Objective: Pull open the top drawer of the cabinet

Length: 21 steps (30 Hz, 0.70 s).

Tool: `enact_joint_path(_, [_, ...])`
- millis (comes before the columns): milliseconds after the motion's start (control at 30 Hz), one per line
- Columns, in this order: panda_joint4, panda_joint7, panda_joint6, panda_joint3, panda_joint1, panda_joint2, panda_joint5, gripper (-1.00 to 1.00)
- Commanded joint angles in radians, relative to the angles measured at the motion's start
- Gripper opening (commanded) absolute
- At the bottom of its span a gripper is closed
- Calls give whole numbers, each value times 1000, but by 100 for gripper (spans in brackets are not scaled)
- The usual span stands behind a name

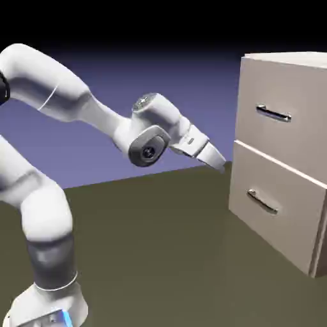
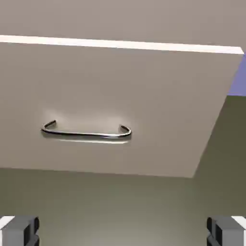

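A white robot arm reaches from the exterior view's left toward a pale beige cabinet standing on a dark olive table at the right. The gripper, angled slightly downward, hangs in the air just short of the cabinet front, level with the seam between the two drawers, touching nothing. Its jaws stand wide apart and hold nothing: in the hand view the two grey fingertips sit at opposite bottom corners with only table between them.

The top drawer is flush with the cabinet body, its thin silver handle above the gripper's height and well clear of it. The lower drawer sits below, its own handle lower than the gripper.

The hand view looks along the gripper at a flat beige drawer front bearing a curved silver bar, with a bright seam line above it and the table below. A sliver of blue-violet backdrop shows at the right edge.
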Motion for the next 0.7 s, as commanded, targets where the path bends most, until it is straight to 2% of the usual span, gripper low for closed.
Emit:
enact_joint_path(0, [11, -24, -4, 36, -35, 8, -39, 0])
enact_joint_path(667, [239, -512, -87, 761, -732, 165, -814, 0])
